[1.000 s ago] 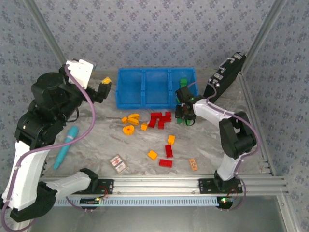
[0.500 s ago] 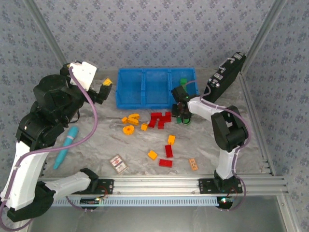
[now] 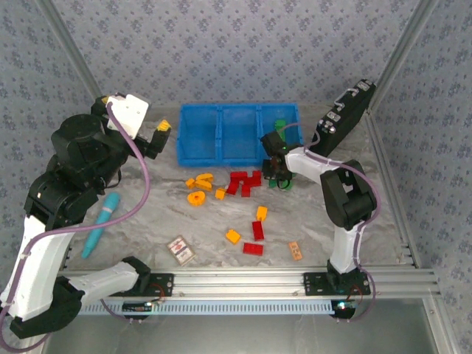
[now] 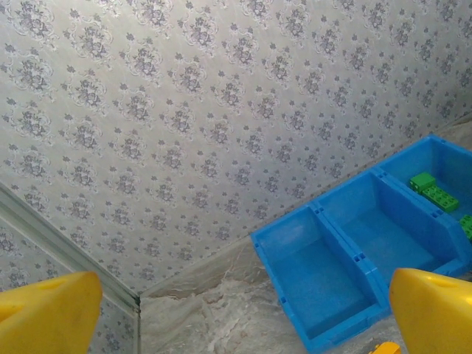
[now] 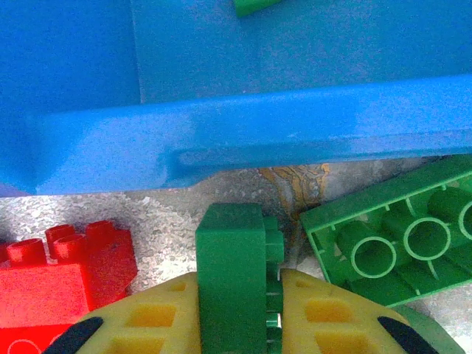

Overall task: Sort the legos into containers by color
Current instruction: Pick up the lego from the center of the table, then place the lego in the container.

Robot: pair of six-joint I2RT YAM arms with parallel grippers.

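My right gripper (image 5: 240,324) is shut on a green brick (image 5: 234,276), held upright just in front of the blue bin's front wall (image 5: 243,133). An upside-down green brick (image 5: 398,251) lies to its right and a red brick (image 5: 59,273) to its left. From above, the right gripper (image 3: 279,175) sits by the bin's (image 3: 221,161) right compartment, which holds green bricks (image 3: 280,125). Red bricks (image 3: 243,182), orange bricks (image 3: 200,181) and an orange ring (image 3: 196,198) lie before the bin. My left gripper (image 3: 161,133) hangs open and empty, raised left of the bin (image 4: 313,210).
More bricks lie nearer the front: orange (image 3: 233,236), red (image 3: 253,248). A teal pen-shaped object (image 3: 101,223) lies at the left, a patterned card (image 3: 181,250) and a small orange tag (image 3: 296,251) near the front rail. A black case (image 3: 343,114) leans at the back right.
The right gripper has shifted slightly left along the bin's front wall, come down and closed on the green brick, and its elbow has swung in. The left arm has barely moved.
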